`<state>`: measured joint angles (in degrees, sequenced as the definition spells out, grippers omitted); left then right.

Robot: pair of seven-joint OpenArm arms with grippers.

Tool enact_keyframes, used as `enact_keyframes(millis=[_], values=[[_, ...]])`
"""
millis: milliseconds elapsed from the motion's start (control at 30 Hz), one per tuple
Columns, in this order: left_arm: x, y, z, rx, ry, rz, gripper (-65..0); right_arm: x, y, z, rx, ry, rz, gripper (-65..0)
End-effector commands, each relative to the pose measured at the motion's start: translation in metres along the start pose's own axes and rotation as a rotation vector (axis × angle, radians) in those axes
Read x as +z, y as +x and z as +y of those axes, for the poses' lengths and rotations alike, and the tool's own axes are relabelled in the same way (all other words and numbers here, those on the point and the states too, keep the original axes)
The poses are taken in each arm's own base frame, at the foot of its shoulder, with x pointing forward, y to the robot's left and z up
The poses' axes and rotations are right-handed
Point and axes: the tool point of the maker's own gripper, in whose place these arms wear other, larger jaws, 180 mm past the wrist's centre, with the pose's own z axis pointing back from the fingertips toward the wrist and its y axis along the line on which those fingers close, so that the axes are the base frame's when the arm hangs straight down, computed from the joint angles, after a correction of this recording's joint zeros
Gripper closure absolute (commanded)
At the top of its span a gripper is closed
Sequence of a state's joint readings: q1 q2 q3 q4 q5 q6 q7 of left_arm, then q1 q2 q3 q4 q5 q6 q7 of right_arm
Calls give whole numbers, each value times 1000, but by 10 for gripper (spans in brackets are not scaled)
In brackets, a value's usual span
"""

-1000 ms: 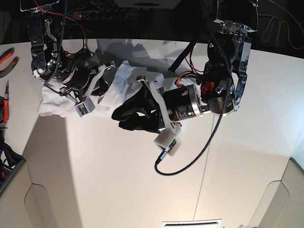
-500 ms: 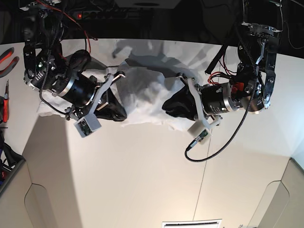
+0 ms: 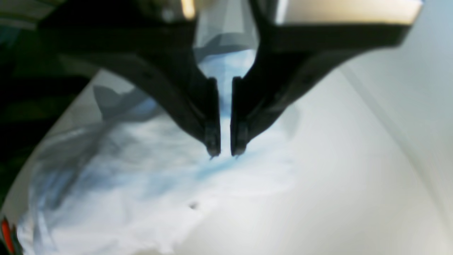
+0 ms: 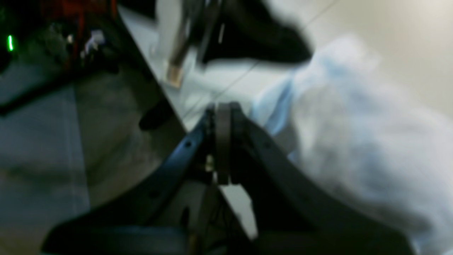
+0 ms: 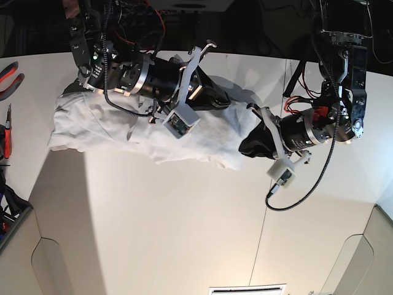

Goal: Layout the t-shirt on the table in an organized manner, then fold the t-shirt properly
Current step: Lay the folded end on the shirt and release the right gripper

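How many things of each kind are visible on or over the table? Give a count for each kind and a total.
T-shirt: 1
Grippers, left gripper and right gripper: 2
Red-handled pliers: 1
Red-handled screwdriver: 1
Total: 5

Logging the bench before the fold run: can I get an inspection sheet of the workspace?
Surface: table, cream, bare in front, thin dark seam.
Job's things: t-shirt bunched in a wrinkled band across the far side, not laid flat.
Clutter: red-handled pliers and screwdriver at one edge.
Grippers: left gripper nearly closed, narrow gap, at the shirt; right gripper shut beside the shirt.
Cables: braided cable looping off the left arm.
Surroundings: dark background, wiring behind.
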<state>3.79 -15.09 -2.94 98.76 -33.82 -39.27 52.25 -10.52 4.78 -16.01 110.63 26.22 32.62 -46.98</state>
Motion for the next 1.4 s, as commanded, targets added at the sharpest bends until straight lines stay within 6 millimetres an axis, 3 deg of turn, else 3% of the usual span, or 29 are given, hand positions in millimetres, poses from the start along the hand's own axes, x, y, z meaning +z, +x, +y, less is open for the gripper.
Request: enact_keyframes(millis=[0, 133, 300, 400, 633, 800, 967, 1067, 1167, 1367], values=[[6, 20, 5, -19, 5, -66, -56, 2, 11, -3, 18, -11, -42, 0], [14, 24, 17, 6, 36, -96, -56, 1, 3, -34, 37, -105, -28, 0], [16, 29, 16, 30, 21, -127, -56, -10, -11, -88, -22, -166, 24, 0], [17, 31, 14, 39, 10, -139, -56, -22, -9, -115, -47, -181, 32, 0], [17, 32, 14, 42, 6, -143, -56, -32, 9, -156, -54, -213, 42, 0], [17, 37, 10, 59, -16, -167, -56, -39, -15, -185, -78, -264, 102, 0], [19, 45, 3, 93, -60, -214, -56, -45, -58, -192, -170, -266, 160, 0], [19, 47, 2, 99, -67, -221, -56, -46, -65, -191, -184, -265, 173, 0], [19, 48, 1, 102, -69, -228, -56, -46, -53, -190, -190, -255, 135, 0], [19, 52, 1, 103, -69, -250, -56, -41, -1, -182, -108, -242, 22, 0]])
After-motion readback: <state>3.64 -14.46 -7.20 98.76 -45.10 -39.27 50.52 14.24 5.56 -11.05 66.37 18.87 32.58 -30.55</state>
